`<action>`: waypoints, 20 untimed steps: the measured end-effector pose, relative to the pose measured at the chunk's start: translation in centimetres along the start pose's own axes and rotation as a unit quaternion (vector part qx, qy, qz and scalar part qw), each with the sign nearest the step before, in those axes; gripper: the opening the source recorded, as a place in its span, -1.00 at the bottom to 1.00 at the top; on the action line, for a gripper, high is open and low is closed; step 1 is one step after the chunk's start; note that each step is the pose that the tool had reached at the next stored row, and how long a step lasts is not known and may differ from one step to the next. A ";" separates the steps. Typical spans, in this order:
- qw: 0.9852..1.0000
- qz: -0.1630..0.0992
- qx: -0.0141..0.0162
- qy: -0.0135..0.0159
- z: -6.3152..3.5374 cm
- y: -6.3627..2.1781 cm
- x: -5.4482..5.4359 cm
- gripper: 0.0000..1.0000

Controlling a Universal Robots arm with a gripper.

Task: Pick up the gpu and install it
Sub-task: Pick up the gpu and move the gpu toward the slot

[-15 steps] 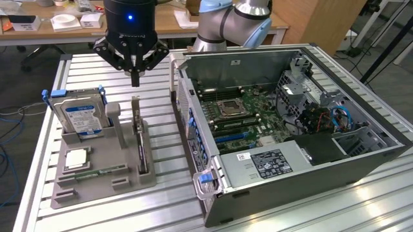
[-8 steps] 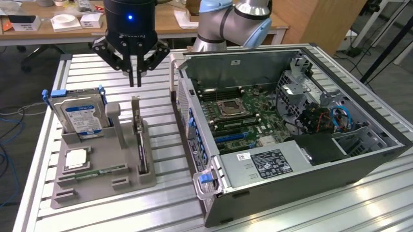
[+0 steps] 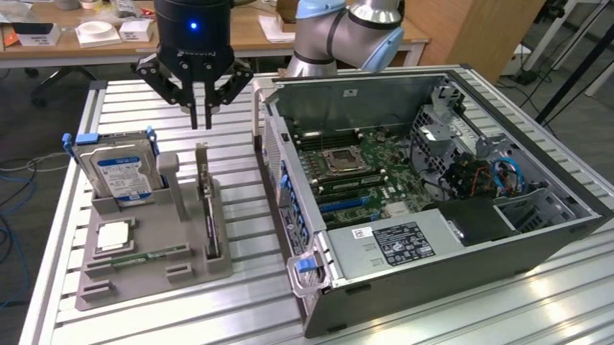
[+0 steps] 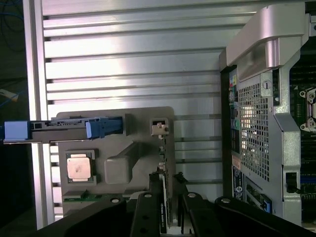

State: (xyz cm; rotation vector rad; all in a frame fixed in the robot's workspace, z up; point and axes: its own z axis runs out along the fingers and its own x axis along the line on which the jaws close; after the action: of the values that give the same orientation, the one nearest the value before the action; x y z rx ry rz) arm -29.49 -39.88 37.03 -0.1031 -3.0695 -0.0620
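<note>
Fingers [image 3: 195, 115] of our gripper [image 3: 201, 126] stand narrowly parted, gripping nothing. Left to right we see the hard drive [image 3: 123, 172], then under the gripper the gpu [image 3: 209, 223], thin, dark, on edge in the grey holder [image 3: 144, 279], then the open case [image 3: 479, 280].

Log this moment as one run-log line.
tool: open, empty | position: above gpu | gpu: upright in gray holder | install: not done | computer case: side open

A slatted aluminium table [image 3: 537, 302] stood in front, with glare brightening its near corner on the exterior view's right. Behind it ran a wooden desk [image 3: 96, 52] strewn with white boxes [image 3: 99, 32] and papers [image 3: 273, 29]. A wooden cabinet [image 3: 475, 29] stood beyond. Blue cables [image 3: 14, 176] trailed over the dark floor [image 3: 24, 136].
</note>
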 end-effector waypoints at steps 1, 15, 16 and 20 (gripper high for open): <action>1.000 0.000 0.000 0.000 0.00 0.00 0.0 -0.51; 1.000 0.000 0.000 0.000 0.01 0.00 0.0 -0.03; 1.000 -0.001 0.000 -0.001 0.04 0.00 0.0 -0.03; 1.000 -0.006 0.001 -0.013 0.20 -0.01 0.0 -0.03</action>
State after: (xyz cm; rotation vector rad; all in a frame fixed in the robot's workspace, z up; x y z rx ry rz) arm -29.51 -39.88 36.82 -0.0873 -3.0970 -0.0582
